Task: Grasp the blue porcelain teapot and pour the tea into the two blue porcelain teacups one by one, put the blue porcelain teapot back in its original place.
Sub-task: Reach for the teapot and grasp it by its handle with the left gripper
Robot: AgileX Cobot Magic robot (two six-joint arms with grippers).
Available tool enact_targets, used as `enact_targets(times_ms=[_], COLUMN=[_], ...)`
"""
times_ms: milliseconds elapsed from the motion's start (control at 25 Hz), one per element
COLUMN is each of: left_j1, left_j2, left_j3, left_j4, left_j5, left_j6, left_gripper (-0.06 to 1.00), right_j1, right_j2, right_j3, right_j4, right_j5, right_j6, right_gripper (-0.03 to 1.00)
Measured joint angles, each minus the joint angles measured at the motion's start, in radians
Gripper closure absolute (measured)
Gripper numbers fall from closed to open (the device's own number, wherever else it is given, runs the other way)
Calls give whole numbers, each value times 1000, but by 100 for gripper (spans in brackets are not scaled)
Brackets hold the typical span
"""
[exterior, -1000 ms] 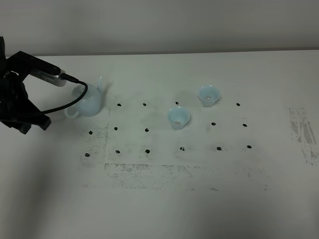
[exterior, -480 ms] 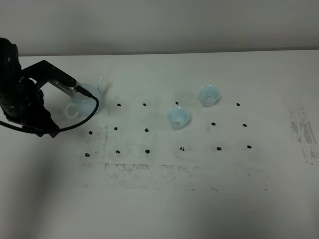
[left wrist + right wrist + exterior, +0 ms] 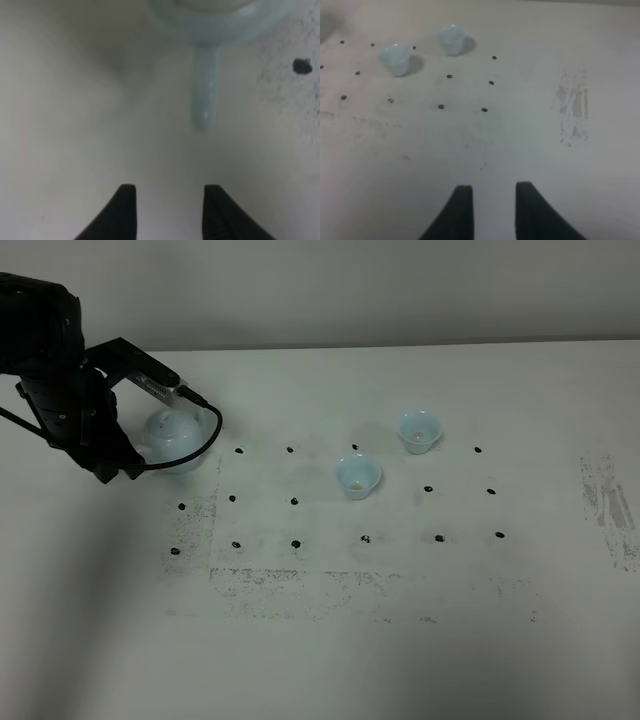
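Observation:
The blue porcelain teapot [image 3: 178, 436] stands at the table's left, partly covered by my left arm [image 3: 75, 390], whose cable curves around it. In the left wrist view the teapot's body [image 3: 215, 17] fills the upper edge. A narrow pale part, which looks like its handle [image 3: 205, 95], points toward my left gripper [image 3: 170, 189], which is open, empty and a short way off it. The two blue porcelain teacups [image 3: 358, 477] [image 3: 420, 430] stand mid-table. They also show in the right wrist view as teacups [image 3: 396, 57] [image 3: 452, 38], far from my empty right gripper [image 3: 493, 186], whose fingers stand apart.
Rows of black dots [image 3: 295, 501] mark the white table [image 3: 330, 640], with smudged patches around them. A worn grey patch [image 3: 610, 505] lies near the right edge. A plain wall runs behind the table.
My left arm has swung down and to the right from the table's left edge. It now hangs over the teapot's left side. Teapot and teacups have not moved.

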Motion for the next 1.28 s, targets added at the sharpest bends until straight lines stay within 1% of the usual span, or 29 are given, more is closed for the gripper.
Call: enact_targets(times_ms=[120, 400, 760, 1040, 1280], left_j1=[-8, -16, -16, -16, -21], left_j2=[34, 72, 97, 97, 97], left_j3=[-34, -59, -62, -64, -64], left_j4=[-5, -23, -49, -61, -68], left_j5=[2, -11, -88, -101, -114], left_j6=[16, 42, 43, 44, 65], left_gripper=[60, 60, 60, 60, 60], right_j1=[0, 0, 0, 0, 0], right_j2=[0, 0, 0, 0, 0], right_j3=[0, 0, 0, 0, 0], right_j4=[4, 36, 43, 44, 44], right_j5=[0, 0, -5, -6, -6], right_j6=[0, 0, 0, 0, 0], right_gripper=[73, 73, 73, 73, 73])
